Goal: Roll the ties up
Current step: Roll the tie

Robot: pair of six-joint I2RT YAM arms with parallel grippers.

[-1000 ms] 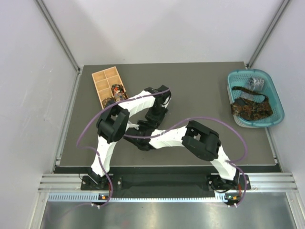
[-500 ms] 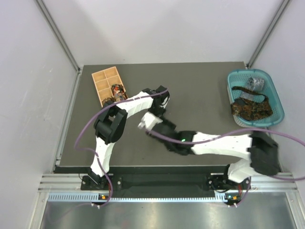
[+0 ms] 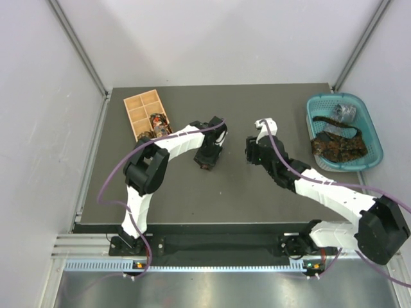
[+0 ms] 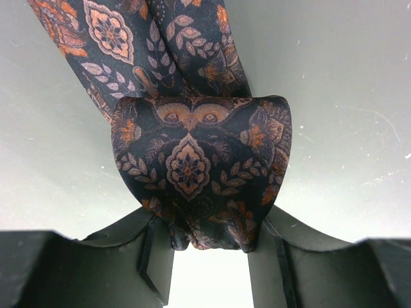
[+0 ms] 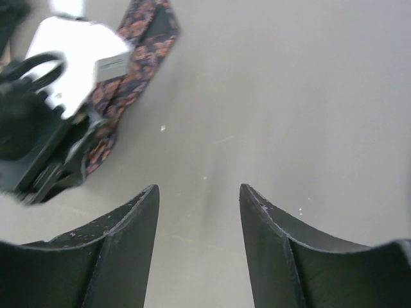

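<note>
**Top view.** The left gripper [image 3: 206, 162] stands low over the middle of the table [image 3: 192, 205]. Only a dark scrap of the paisley tie [image 3: 205, 167] shows beneath it, and the grip cannot be judged from here. The right gripper [image 3: 252, 153] hangs near it on the right, apart from it, with bare table between them. The wooden box [image 3: 136, 106] sits toward the far left corner, with what look like small coils [image 3: 158, 122] in its nearer compartments. The teal basket [image 3: 367, 117] sits at the right edge and holds loose ties [image 3: 338, 146]. The near strip of the table and its far centre lie open.

**Left wrist view.** This view shows what the top view hides. The paisley tie [image 4: 196, 160] is wound into a short coil, and its near end is pinched between the gripper's two fingers [image 4: 151, 247]. Its flat strip runs away to the upper left. Open table lies on both sides of it.

**Right wrist view.** The right gripper [image 5: 199, 212] is spread, with nothing but table between its fingers [image 5: 122, 244]. The left gripper [image 5: 45, 135] appears at upper left, with the tie's strip [image 5: 146, 35] trailing beyond it. Bare surface fills the rest of the view.
</note>
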